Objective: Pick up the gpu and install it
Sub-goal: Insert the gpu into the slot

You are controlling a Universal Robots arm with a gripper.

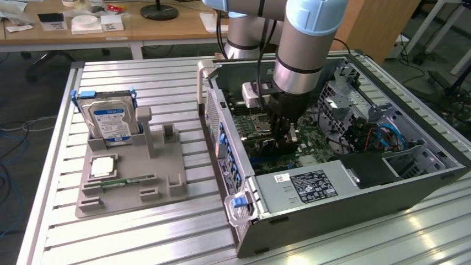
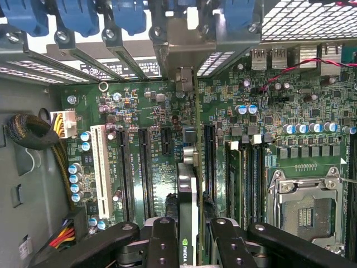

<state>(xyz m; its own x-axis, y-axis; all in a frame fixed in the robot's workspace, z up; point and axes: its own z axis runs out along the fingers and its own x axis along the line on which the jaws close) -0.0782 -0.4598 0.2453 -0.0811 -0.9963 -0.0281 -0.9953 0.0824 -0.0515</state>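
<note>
- The desk (image 1: 147, 83) is ribbed, bare metal with a dull silver sheen.
- The computer case (image 1: 412, 193) is dark grey painted sheet metal, matt, with perforated panels.
- The holder tray (image 1: 158, 165) looks like matt grey plastic.
- The hard drive (image 1: 110, 122) has a shiny metal face under a glossy blue-and-white paper label.
- The motherboard (image 2: 162, 106) is glossy green circuit board.
- The gpu (image 2: 187, 184) shows a silvery metal edge.
- The black fingers (image 2: 162, 245) are smooth and semi-gloss.
- The robot arm (image 1: 305, 55) is brushed grey metal with pale blue plastic caps.
</note>
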